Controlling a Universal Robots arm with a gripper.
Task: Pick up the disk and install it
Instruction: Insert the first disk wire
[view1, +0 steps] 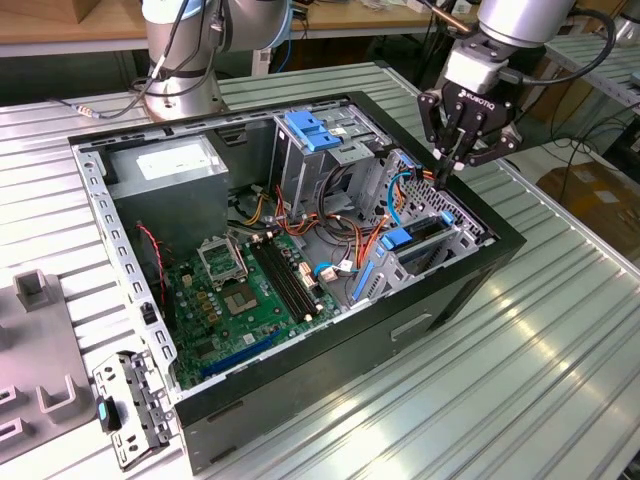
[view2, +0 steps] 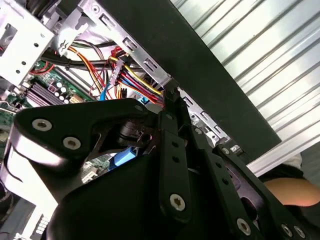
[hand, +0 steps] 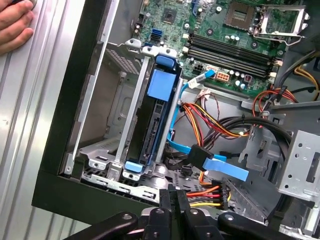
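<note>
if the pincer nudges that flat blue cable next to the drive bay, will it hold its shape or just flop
The flat blue cable likely flops: it is a thin ribbon that already bends and twists as it runs. It probably springs back somewhat, being anchored at a connector. The neighbouring bundle of coloured wires may drag along, since they lie close together.

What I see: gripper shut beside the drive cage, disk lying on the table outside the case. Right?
No. The first wrist view shows the disk standing in the drive cage inside the case; the gripper is shut beside the cage.
</note>
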